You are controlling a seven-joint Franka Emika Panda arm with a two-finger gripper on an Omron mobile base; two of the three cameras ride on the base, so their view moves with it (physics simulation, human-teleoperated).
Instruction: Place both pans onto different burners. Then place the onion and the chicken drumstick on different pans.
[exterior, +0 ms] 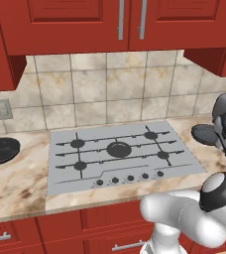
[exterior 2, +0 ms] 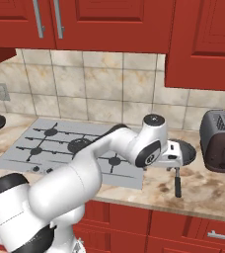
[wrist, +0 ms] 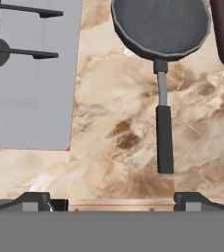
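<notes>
Item: smaller dark-grey pan (wrist: 160,27), lying on the marble bench (wrist: 119,123) just right of the cooktop (exterior: 120,149), beside the toaster (exterior 2: 222,141); its thin stem and black grip point toward the bench's front edge. Contents: none visible. Item: wider black pan (exterior: 1,150), on the bench well to the left of the cooktop, partly cut by the frame edge; contents cannot be told. Item: burners (exterior: 119,148), five, all bare under their grates; neither pan is set on one yet. Onion and drumstick: no position can be given. Item: gripper (wrist: 119,201), hanging above the smaller pan's handle, fingers (wrist: 35,201) spread to their widest and holding nothing. Judged step: descent toward the handle for a first lift. Risks, as judged: the handle is narrow and the pan's weight sits far out at the bowl, so a hold taken near the tip could let the pan droop or twist; a descent slightly off-line may close on air or nudge the handle sideways; a swing toward the cooktop could catch the rim on a grate.
</notes>
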